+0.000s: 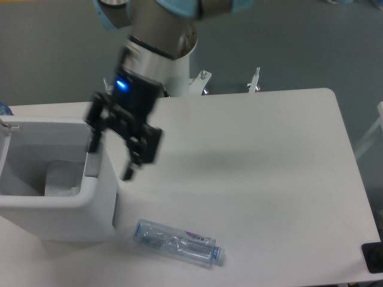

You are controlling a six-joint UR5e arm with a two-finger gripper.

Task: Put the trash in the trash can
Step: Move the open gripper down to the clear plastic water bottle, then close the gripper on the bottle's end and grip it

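The crushed clear plastic bottle point(177, 242) with a bluish label lies on its side on the white table near the front edge, just right of the trash can. The trash can point(54, 201) is a white boxy bin at the left. A pale whitish shape point(63, 178) lies inside it; I cannot tell whether this is the paper wrapper or the bin's floor. My gripper point(111, 159) hangs over the bin's right rim, blurred, with its two dark fingers spread apart and nothing between them. It is above and left of the bottle.
The arm's base and its mounting brackets point(203, 76) stand at the table's far edge. A dark object point(374, 258) sits at the front right corner. The table's right edge runs close to a white frame point(371, 134).
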